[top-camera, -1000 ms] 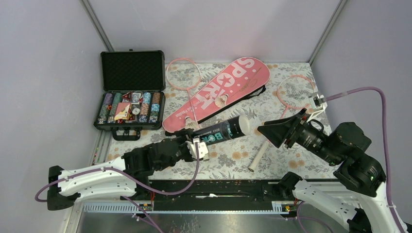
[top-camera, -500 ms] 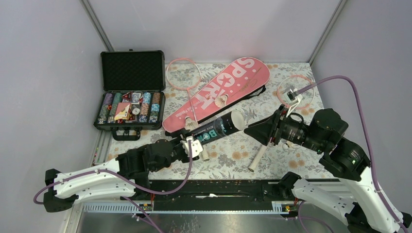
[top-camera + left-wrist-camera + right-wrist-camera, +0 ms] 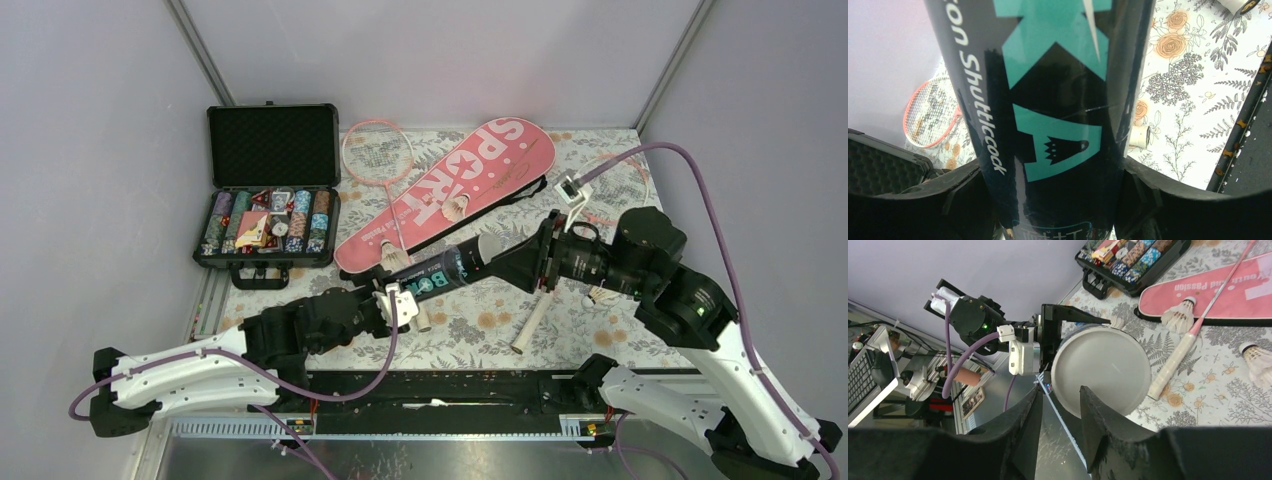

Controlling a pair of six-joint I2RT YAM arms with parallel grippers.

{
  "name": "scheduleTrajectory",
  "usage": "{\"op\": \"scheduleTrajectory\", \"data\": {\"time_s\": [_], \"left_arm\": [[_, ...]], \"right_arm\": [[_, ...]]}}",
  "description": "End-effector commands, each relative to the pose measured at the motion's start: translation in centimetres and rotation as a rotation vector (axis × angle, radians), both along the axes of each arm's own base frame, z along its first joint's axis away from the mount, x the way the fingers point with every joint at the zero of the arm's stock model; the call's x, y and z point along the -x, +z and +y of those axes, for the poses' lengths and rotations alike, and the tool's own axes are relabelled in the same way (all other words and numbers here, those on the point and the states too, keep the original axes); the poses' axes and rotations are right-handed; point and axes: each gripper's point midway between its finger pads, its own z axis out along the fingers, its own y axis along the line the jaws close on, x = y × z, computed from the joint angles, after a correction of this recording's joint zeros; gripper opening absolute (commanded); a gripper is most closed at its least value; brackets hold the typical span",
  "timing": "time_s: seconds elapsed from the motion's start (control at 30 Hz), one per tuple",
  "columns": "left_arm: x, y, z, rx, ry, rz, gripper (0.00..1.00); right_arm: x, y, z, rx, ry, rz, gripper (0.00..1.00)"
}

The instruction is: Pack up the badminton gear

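L: left gripper (image 3: pixel 1053 167) clamped on black shuttlecock tube (image 3: pixel 445 270) near its base | R: right gripper (image 3: pixel 1060 395) fingers close-set at tube's white cap (image 3: pixel 1100 370), grip unclear | tube slanted toward 2 o'clock | 12: pink SPORT bag (image 3: pixel 450 190) bearing racket (image 3: pixel 378 152), shuttlecock (image 3: pixel 458 207) | 5: second racket's handle (image 3: pixel 530 322) under right gripper | 10: poker chip case (image 3: pixel 268 190)

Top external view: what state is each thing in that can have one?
Black tube, held up at a slant, white cap on.
Left gripper, shut on the tube.
Right gripper, fingers straddle the cap's rim; grip unclear.
Poker chip case, open.
Racket bag, flat, a racket lying across it.
Shuttlecocks, loose by the bag's edge.
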Motion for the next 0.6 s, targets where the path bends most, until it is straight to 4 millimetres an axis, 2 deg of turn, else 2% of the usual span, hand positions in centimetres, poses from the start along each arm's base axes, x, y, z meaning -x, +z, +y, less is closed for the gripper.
{"op": "scheduleTrajectory", "data": {"time_s": [0.0,0.13,0.33,0.57], "left_arm": [[0.1,1.4,-0.8,0.061,-0.007,0.011,0.44],[0.2,1.2,-0.9,0.056,-0.014,0.017,0.43],[-0.1,1.2,-0.5,0.054,0.006,0.003,0.42],[-0.4,0.9,0.3,0.047,0.033,-0.019,0.40]], "right_arm": [[0.7,0.5,1.1,-0.019,0.082,-0.014,0.39],[0.5,-0.4,1.3,-0.004,0.086,0.003,0.32],[0.0,-0.8,0.8,0.011,0.045,-0.010,0.00],[0.1,0.0,0.4,-0.005,0.030,-0.029,0.00]]}}
